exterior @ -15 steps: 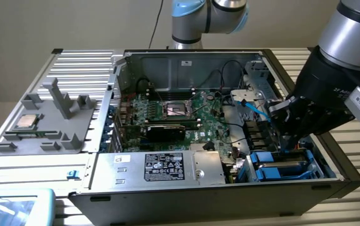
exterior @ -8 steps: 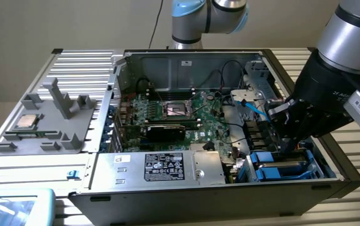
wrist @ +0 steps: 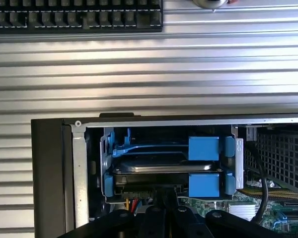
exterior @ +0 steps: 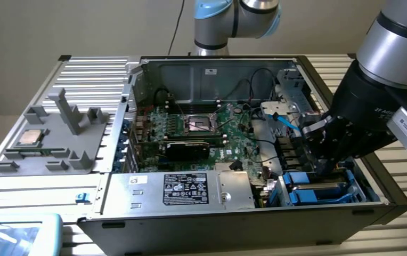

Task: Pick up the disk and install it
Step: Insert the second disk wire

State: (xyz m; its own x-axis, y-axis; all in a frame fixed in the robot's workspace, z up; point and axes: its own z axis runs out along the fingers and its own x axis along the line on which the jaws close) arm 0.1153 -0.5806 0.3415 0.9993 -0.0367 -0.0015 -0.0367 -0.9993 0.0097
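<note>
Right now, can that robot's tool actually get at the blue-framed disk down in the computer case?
Probably yes: the tool hangs just over the disk in its bay, with the case open on top and nothing between them.

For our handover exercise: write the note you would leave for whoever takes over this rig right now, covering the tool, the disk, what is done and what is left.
Tool: shut, lowered inside the computer case at the drive bay, on the exterior view's right.
Disk: standing on edge in its blue carrier inside the bay, with cables at its near edge. The tool's fingers are right at that edge; whether they grip anything cannot be told.
Done: disk is in the bay.
Left: confirm it is fully seated; the tool has not yet withdrawn.
</note>
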